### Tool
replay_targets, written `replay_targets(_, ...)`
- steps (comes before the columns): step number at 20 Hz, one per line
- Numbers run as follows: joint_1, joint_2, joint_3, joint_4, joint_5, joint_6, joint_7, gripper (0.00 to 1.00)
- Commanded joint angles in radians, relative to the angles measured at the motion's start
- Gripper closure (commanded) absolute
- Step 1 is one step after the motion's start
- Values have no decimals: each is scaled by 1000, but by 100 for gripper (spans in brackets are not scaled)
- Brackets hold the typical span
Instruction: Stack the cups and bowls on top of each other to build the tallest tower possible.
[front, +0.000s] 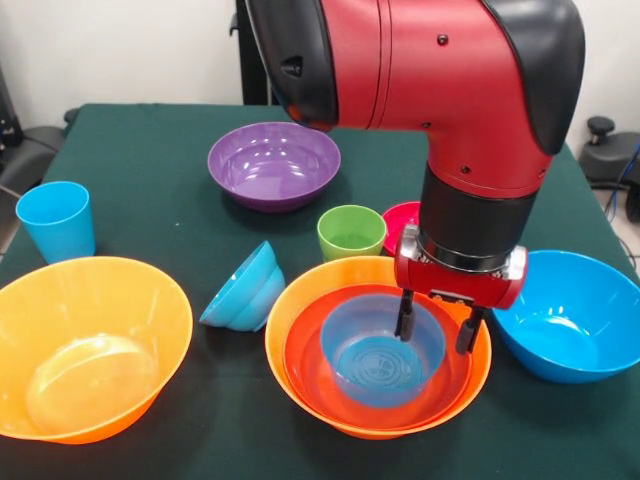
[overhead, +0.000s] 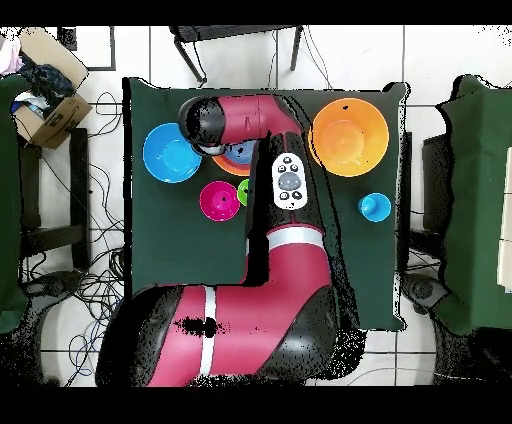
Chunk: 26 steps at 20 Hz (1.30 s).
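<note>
1. Nearest the camera in the front view, well off to the picture-left of the jaws: a big glossy orange plastic bowl (front: 88, 345) (overhead: 349, 137), upright, standing alone on the dark green table cloth (front: 150, 180).
2. Directly under the jaws: the tower (front: 378, 345), i.e. a second big orange bowl (front: 300, 340) w/ a red-orange bowl (front: 305, 362) nested in it and a small translucent blue bowl (front: 380, 350) nested in that.
3. The black-fingered gripper (front: 438, 325) on the red and black Sawyer arm (front: 440, 70) hung over the tower's picture-right side. Jaws stood apart, gripping nothing; one finger tip was inside the small blue bowl's rim, the other outside it, over the red-orange bowl.
4. Picture-right of the jaws, just beside the tower: a large blue plastic bowl (front: 575, 315) (overhead: 171, 153), upright.
5. Picture-left of the jaws, just beside the tower: a blue bowl tipped on its side (front: 243, 288), looked like two nested, can't tell for sure.
6. Just behind the jaws: a lime green plastic tumbler (front: 351, 232), upright; beside it a pink-red bowl (front: 400, 222) (overhead: 218, 200), partly hidden by the arm.
7. Far picture-left: a light blue plastic tumbler (front: 56, 220) (overhead: 374, 207), upright, near the table edge.
8. Farthest back: a purple plastic bowl (front: 273, 165), upright, well apart from the jaws.
</note>
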Motion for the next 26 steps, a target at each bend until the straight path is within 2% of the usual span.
replay_targets(1, 23, -24, 9, -15, 25, 26, 91, 0)
replay_targets(12, -4, -183, 22, 135, 143, 93, 57, 0)
replay_targets(17, -6, -194, 16, 146, 168, 98, 41, 0)
replay_targets(26, -10, -195, -21, 214, 152, 2, 41, 0)
